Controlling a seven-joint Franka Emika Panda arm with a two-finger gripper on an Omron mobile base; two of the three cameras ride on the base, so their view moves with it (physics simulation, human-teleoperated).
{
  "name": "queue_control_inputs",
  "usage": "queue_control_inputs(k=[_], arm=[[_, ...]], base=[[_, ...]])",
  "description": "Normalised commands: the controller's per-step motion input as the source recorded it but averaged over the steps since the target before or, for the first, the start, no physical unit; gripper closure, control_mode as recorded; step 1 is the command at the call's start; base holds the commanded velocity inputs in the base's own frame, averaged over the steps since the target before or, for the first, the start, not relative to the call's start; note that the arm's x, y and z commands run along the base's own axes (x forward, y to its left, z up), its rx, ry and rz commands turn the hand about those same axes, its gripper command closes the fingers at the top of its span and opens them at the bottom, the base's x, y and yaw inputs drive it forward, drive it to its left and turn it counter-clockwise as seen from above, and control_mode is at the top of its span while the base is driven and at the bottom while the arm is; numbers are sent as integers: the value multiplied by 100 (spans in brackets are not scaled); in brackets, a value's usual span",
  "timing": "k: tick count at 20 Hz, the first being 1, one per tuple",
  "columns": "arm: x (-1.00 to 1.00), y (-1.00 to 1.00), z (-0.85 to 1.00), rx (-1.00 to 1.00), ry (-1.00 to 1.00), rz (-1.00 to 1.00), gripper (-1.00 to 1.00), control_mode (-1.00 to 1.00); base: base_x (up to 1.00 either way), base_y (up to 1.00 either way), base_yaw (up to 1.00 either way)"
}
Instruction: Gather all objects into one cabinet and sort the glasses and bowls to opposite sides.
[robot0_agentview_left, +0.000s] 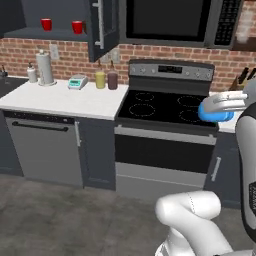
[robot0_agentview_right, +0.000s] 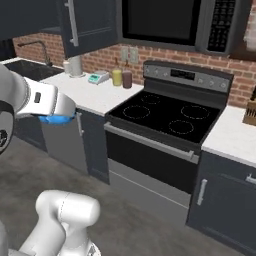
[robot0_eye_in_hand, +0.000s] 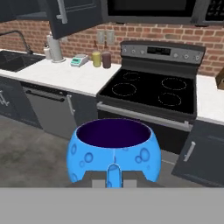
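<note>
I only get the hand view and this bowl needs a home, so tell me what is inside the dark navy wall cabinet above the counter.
Observer: Two small red cups stand on its shelf, the left red cup and the right red cup.
Operator: Give me the state of the door.
Observer: The flat door of the dark navy wall cabinet is swung open, its long grey bar handle facing the stove side.
Operator: Place the cups on that shelf.
Observer: They stand apart, with bare shelf between them. The right one is close beside the open door.
</note>
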Motion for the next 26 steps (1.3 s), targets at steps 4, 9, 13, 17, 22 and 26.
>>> queue_control_inputs(k=[4,9,13,17,22,26], arm=[[0,0,0,0,0,0,100,100],[0,0,0,0,0,0,100,100],[0,0,0,0,0,0,100,100],[0,0,0,0,0,0,100,100],[0,0,0,0,0,0,100,100],[0,0,0,0,0,0,100,100]], base=[[0,100,1],[11,100,-6],[15,82,-18],[13,58,-27],[24,37,-31],[38,44,-32]])
